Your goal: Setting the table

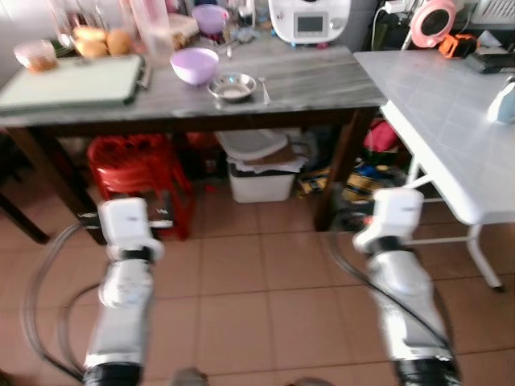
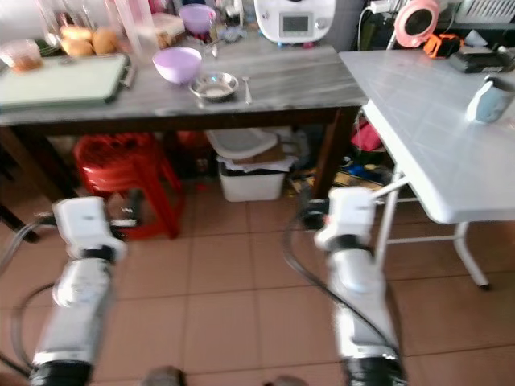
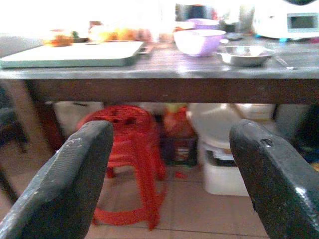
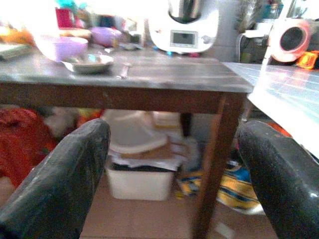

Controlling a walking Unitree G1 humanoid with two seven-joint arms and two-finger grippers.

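Note:
A grey stone-topped table (image 1: 322, 84) stands ahead of me. On it sit a light purple bowl (image 1: 194, 64), a small metal dish (image 1: 232, 86) and a spoon (image 1: 265, 88) just right of the dish. A pale green board (image 1: 72, 82) lies at the table's left end. Both silver arms reach forward just above table height, short of the table. My left gripper (image 3: 169, 134) is open with nothing between its fingers and faces the table edge. My right gripper (image 4: 174, 132) is open and empty too, facing the table's right leg.
A white folding table (image 1: 451, 121) stands on the right, close to my right arm. Under the grey table are stacked red stools (image 1: 137, 173) and a white bin (image 1: 259, 173). A white appliance (image 1: 310, 18), bread rolls (image 1: 100, 40) and another purple bowl (image 1: 210, 16) crowd the back.

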